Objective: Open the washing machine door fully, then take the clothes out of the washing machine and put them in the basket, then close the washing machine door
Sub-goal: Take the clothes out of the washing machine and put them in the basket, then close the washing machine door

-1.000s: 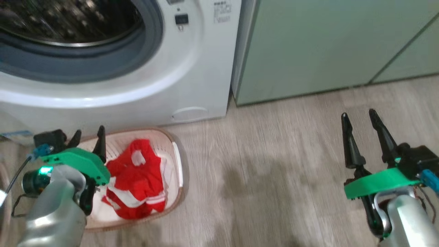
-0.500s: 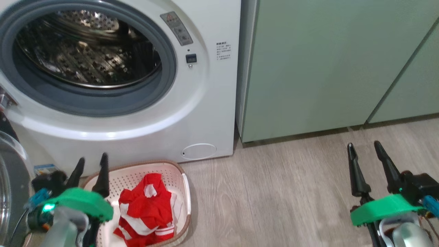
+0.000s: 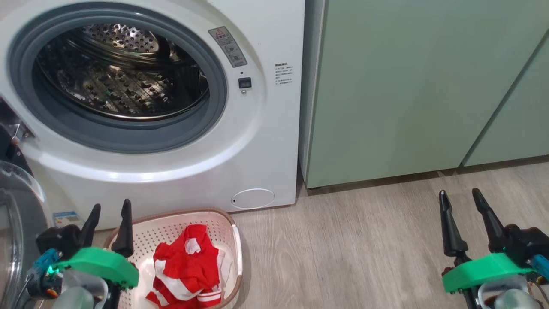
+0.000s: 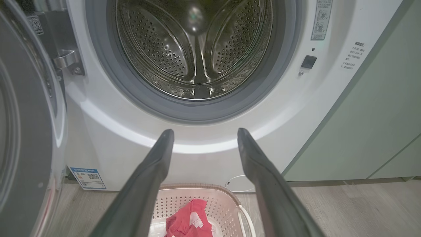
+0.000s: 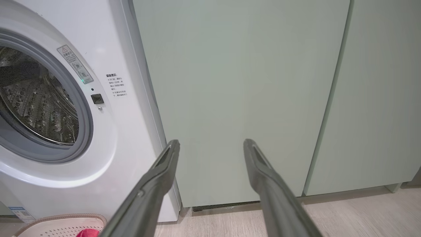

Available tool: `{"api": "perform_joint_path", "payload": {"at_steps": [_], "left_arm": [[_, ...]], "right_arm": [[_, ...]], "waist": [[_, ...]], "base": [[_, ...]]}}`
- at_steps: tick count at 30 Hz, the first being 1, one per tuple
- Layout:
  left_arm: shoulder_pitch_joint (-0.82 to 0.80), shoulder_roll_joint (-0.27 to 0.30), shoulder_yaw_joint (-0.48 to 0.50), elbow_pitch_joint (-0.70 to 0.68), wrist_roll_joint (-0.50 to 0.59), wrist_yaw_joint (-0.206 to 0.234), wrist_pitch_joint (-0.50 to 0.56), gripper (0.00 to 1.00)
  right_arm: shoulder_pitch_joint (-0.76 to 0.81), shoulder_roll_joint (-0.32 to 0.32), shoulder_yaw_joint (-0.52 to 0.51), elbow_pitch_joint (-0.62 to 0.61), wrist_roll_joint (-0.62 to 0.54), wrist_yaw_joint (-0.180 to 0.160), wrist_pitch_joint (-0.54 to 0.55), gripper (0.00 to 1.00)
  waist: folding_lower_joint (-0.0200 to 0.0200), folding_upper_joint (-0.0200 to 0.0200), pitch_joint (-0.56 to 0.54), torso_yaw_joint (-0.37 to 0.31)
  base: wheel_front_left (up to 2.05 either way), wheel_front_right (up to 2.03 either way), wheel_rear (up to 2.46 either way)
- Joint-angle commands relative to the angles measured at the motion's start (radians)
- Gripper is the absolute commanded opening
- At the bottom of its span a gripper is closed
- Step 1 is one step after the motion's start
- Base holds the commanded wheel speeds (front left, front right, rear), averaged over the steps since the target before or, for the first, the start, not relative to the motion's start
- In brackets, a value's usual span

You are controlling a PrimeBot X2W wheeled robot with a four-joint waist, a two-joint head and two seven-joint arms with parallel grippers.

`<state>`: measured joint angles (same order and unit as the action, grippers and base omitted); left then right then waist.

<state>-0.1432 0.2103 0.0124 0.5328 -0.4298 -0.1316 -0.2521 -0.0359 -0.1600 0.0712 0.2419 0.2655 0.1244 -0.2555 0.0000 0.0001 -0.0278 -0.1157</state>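
The white washing machine stands with its steel drum exposed, and I see no fabric inside it. Its door hangs swung out at the far left, also seen as the door in the left wrist view. On the floor in front sits the cream basket holding the red and white clothes. My left gripper hovers open over the basket's left edge, nothing between its fingers. My right gripper is open and empty over the floor, far right.
Pale green cabinets stand directly right of the machine. Wood floor stretches between the basket and my right gripper. A round flap and a blue label mark the machine's lower front.
The head camera has tilted up, bringing the whole drum opening into view and pushing the basket lower in the picture. Both grippers stay open and the clothes stay in the basket.
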Motion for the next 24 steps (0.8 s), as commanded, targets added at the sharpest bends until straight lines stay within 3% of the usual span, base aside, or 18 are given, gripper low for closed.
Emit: {"api": "perform_joint_path", "payload": {"at_steps": [1, 24], "left_arm": [[-0.031, 0.018, 0.036, -0.032, 0.011, 0.001, -0.010, 1.00], [-0.047, 0.012, 0.046, -0.010, 0.037, 0.001, -0.010, 1.00]], "right_arm": [[-0.018, -0.013, 0.018, -0.034, 0.001, 0.006, -0.006, 1.00], [-0.034, -0.014, 0.030, -0.036, -0.002, 0.006, -0.006, 1.00]], "waist": [[0.0000, -0.0001, 0.000, 0.003], [0.0000, -0.0001, 0.007, 0.043]], "base": [[0.00, 0.00, 0.00], [0.00, 0.00, 0.00]]}}
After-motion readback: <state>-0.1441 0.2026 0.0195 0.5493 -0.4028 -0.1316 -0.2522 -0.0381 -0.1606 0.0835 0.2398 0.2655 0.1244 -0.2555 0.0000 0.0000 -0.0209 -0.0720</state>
